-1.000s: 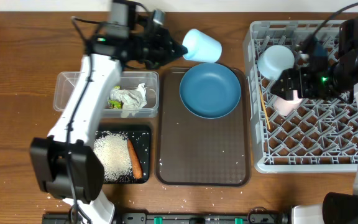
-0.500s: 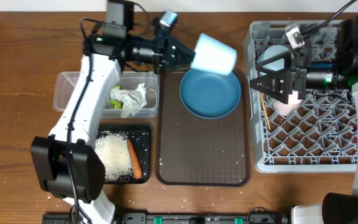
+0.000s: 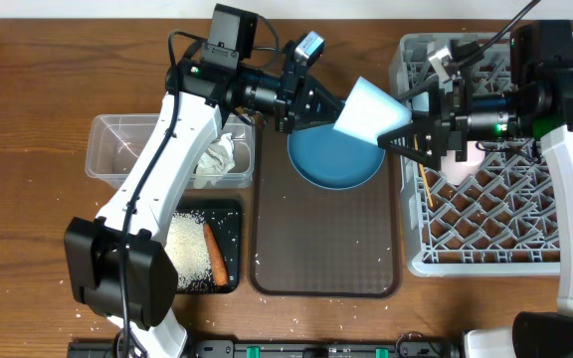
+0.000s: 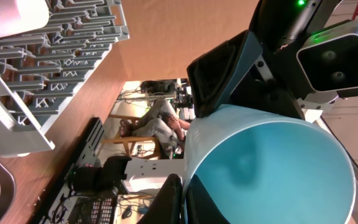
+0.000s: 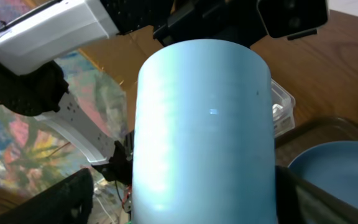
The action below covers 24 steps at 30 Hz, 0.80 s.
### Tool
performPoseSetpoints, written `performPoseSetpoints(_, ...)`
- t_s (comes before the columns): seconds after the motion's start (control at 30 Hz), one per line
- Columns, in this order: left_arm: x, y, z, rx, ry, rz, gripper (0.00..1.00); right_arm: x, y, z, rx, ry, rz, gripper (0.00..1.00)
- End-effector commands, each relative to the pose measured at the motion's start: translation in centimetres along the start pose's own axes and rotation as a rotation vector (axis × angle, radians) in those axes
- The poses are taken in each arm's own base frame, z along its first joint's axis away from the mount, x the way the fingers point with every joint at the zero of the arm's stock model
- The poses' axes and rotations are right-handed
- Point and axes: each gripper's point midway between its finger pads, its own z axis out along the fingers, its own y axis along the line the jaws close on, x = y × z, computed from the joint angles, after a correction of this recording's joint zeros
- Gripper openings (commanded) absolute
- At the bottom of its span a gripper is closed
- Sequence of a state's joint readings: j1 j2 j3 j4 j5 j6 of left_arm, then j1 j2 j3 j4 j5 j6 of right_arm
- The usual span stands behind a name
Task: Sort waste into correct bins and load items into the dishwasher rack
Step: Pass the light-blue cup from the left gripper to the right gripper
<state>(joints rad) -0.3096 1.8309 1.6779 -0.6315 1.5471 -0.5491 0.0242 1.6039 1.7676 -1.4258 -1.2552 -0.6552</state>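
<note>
Over the far edge of the brown serving tray [image 3: 326,254], my left gripper [image 3: 328,107] is clamped on the rim of the light-blue cup [image 3: 369,111]. The cup is in the air on its side, mouth toward the left arm. My right gripper [image 3: 406,137] is at the cup's other end with its jaws spread wide, one on each side. I can't tell if the right gripper touches the cup. Just below the cup, the dark-blue plate [image 3: 331,164] sits on the serving tray. To the right is the dishwasher rack [image 3: 485,224], with the chopsticks [image 3: 424,184] along its left side. Far left, the wrapper [image 3: 217,157] is in the clear tub [image 3: 117,149]. Rice [image 3: 187,249] and carrot [image 3: 215,254] lie in the black tray [image 3: 229,211].
</note>
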Motion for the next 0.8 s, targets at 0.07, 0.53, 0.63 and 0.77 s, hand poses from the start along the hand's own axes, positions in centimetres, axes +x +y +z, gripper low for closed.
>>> performPoseSetpoints(0.07, 0.2, -0.6, -0.2, 0.021, 0.011, 0.020, 0.06, 0.2, 0.2, 0.5, 0.006, 0.025, -0.023, 0.75)
performPoseSetpoints(0.53, 0.1, -0.7, -0.1, 0.022, 0.011, 0.034, 0.06, 1.0, -0.2, 0.7, 0.039, 0.072, -0.011, 0.78)
performPoseSetpoints(0.63, 0.1, -0.7, -0.1, 0.022, 0.011, 0.034, 0.06, 1.0, -0.2, 0.8, 0.039, 0.073, -0.014, 0.74)
performPoseSetpoints(0.77, 0.1, -0.7, -0.1, 0.022, 0.011, 0.034, 0.06, 1.0, -0.2, 0.8, 0.037, 0.074, -0.015, 0.68)
